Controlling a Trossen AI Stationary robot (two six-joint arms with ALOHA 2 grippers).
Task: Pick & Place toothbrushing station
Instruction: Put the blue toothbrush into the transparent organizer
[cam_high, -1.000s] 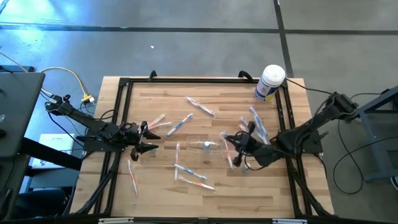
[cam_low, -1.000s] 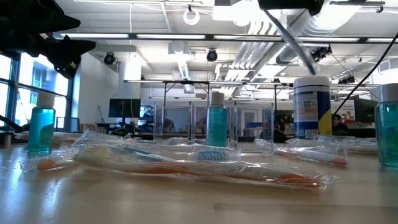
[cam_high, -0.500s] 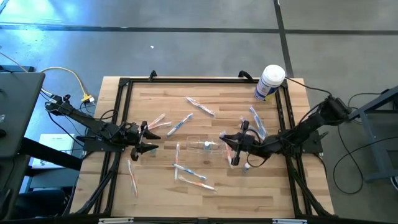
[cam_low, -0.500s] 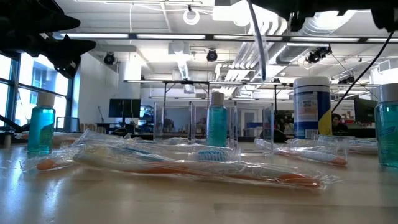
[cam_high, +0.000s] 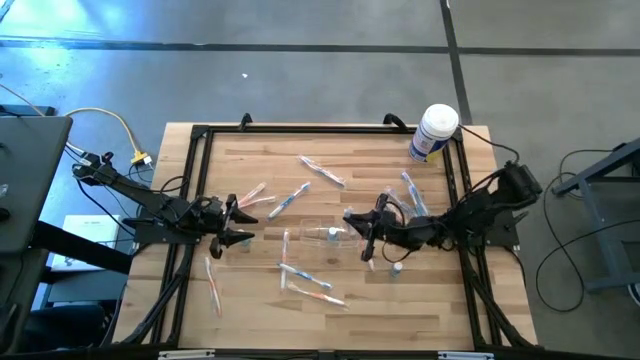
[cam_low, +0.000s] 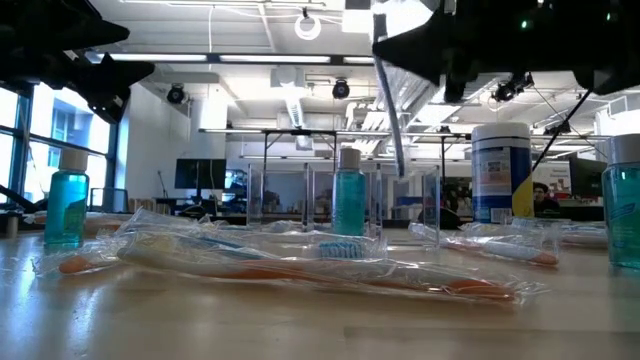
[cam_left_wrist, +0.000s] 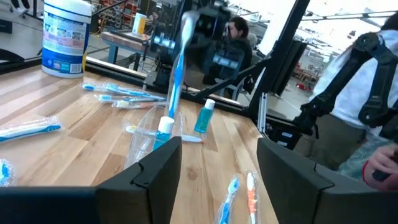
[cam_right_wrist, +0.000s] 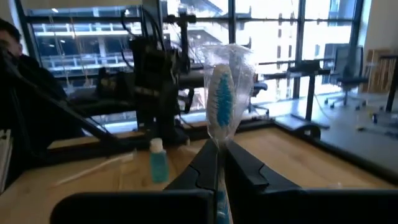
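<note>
We find the right gripper (cam_high: 367, 232) raised over the middle of the table (cam_high: 260, 300), its fingers pinched together on a wrapped blue toothbrush (cam_right_wrist: 222, 98); the right wrist view shows the bristle head standing upright in its crinkled clear wrap above the fingertips, while the handle is hidden between them; in the low view the same brush hangs as a thin slanted rod (cam_low: 390, 115) from a dark silhouette whose shape we can hardly read. The toothbrushing station (cam_high: 322, 235) lies on the wood just beside that gripper, toward the left arm; it is so glassy that from above only faint edges and a small blue bottle (cam_high: 333, 234) in it come through, and we cannot tell whether the gripper stands over its rim or just past it; in the left wrist view it shows as a pale clear shape (cam_left_wrist: 144, 138) partly cut off by the near finger. The left gripper (cam_high: 232, 221) waits near the table's left side, jaws half open and empty. Other wrapped brushes lie scattered about; the white canister (cam_high: 434, 132) stands at the far right corner.
</note>
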